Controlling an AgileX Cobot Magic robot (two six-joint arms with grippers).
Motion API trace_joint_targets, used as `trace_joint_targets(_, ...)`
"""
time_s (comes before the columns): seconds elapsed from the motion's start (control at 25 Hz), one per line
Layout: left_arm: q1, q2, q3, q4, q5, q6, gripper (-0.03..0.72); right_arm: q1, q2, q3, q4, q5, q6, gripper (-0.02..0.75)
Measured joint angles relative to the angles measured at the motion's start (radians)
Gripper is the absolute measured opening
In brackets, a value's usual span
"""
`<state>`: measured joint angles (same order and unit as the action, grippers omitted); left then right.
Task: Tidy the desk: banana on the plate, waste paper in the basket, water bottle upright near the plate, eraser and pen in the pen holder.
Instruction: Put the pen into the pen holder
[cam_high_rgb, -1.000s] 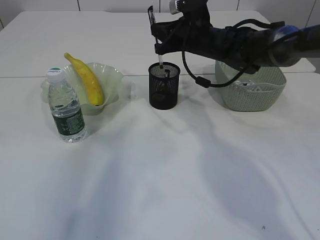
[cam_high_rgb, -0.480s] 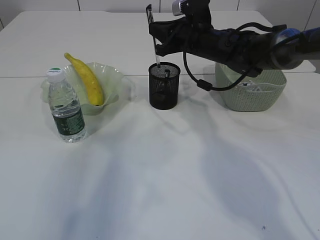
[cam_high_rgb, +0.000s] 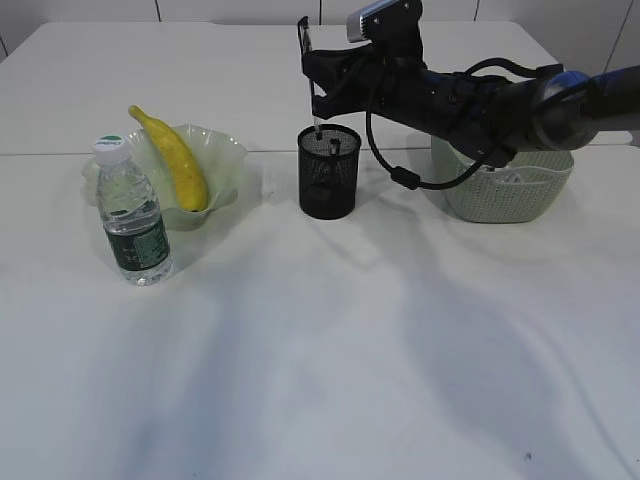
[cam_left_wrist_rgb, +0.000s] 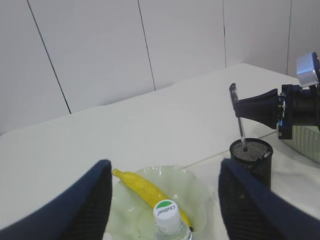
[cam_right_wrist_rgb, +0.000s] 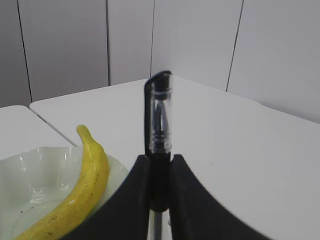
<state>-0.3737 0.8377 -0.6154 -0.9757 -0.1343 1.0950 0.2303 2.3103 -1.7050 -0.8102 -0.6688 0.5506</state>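
Exterior basket (cam_high_rgb: 505, 185), wrist-view hand (cam_right_wrist_rgb: 158, 200) clamping pen (cam_right_wrist_rgb: 158, 125)

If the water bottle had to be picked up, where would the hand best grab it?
Probably around the labelled middle of the water bottle, coming in level from the front or its open left side. It stands upright, its round body narrow enough to span, and the plate with the banana crowds its rear right.

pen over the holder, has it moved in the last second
Yes. The pen has come down a little against the pen holder; its tip is still at the rim, held by the right end effector.
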Motion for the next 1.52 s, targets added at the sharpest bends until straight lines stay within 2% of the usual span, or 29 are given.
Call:
trace_joint_targets(0.44, 0.000, 0.009, 0.000, -0.006, 0.000, 0.000, 0.474, 0.000, 0.009, 0.000, 0.043, 0.048, -0.019, 0.062)
trace_joint_targets(0.84, 0.000, 0.009, 0.000, -0.008, 0.002, 0.000, 0.474, 0.000, 0.069, -0.002, 0.170, 0.036, -0.116, 0.062)
trace_joint_targets(1.28, 0.000, 0.009, 0.000, -0.008, 0.002, 0.000, 0.474, 0.000, 0.069, -0.002, 0.209, 0.034, -0.188, 0.066)
trace_joint_targets(1.52, 0.000, 0.009, 0.000, -0.008, 0.002, 0.000, 0.474, 0.000, 0.069, -0.004, 0.237, 0.034, -0.192, 0.096)
